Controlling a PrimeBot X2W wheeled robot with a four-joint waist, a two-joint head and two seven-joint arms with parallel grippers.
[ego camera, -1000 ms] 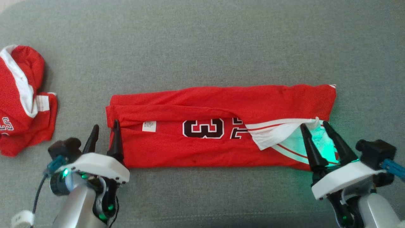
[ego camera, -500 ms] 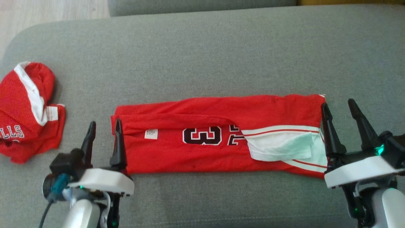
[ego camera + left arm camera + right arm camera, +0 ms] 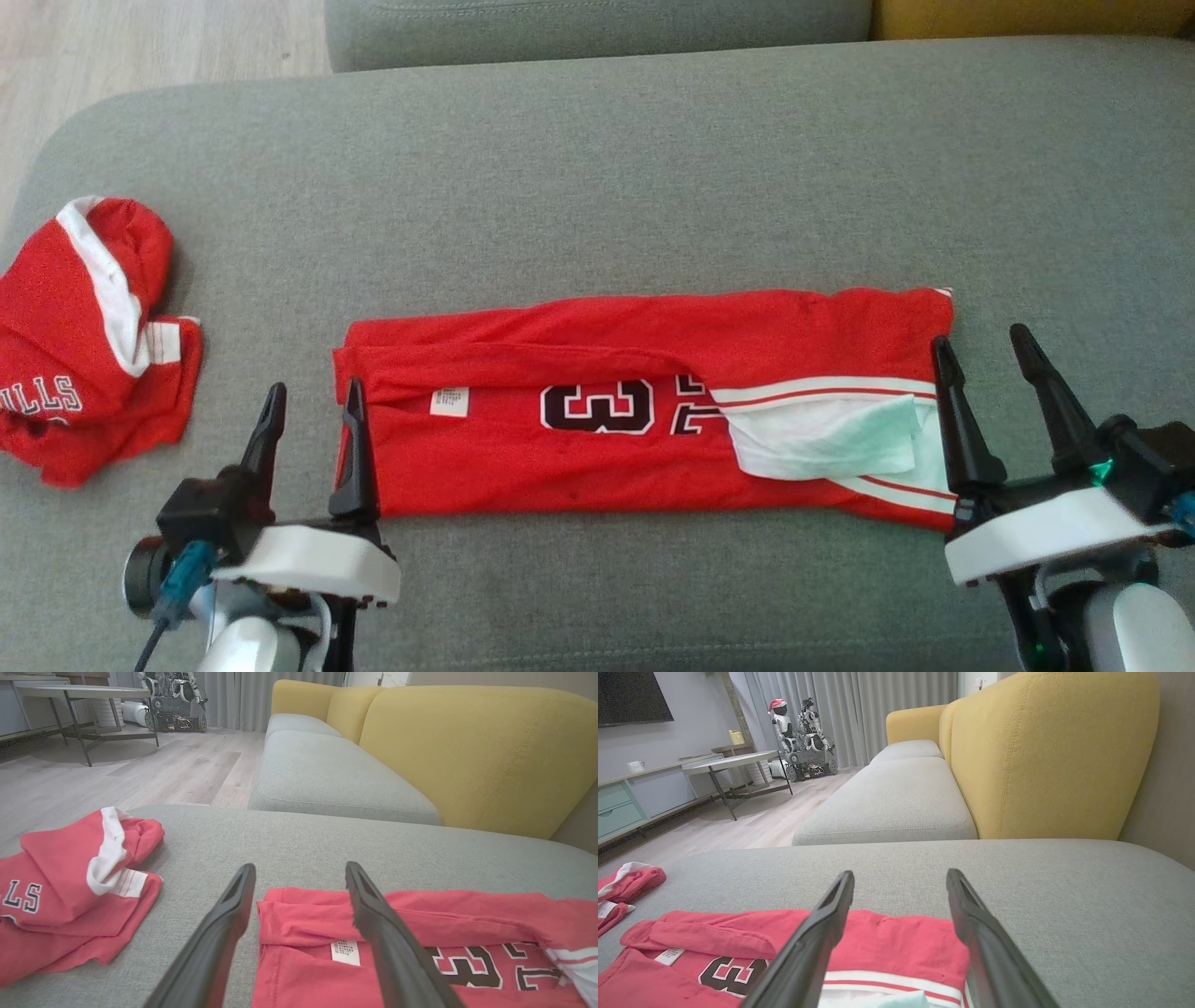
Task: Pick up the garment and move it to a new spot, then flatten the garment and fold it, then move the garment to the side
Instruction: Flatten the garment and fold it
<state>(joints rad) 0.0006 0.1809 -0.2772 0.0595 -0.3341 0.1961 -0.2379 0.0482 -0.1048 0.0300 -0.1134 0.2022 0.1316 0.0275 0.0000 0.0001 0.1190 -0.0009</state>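
Folded red jersey (image 3: pixel 560 467), grey cushion (image 3: pixel 597 187)

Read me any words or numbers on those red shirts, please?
"3", black with white outline, on the folded red jersey; the letters beside it are half hidden by a fold.
"LLS", end of a cut-off word, on the crumpled red garment.
White tag on the jersey: print too small to read.

The head camera looks steeply down on the grey cushion (image 3: pixel 597 168). Both wrist cameras sit low and close, facing the far yellow backrest (image 3: pixel 467 751). All share the red garment (image 3: pixel 560 467).
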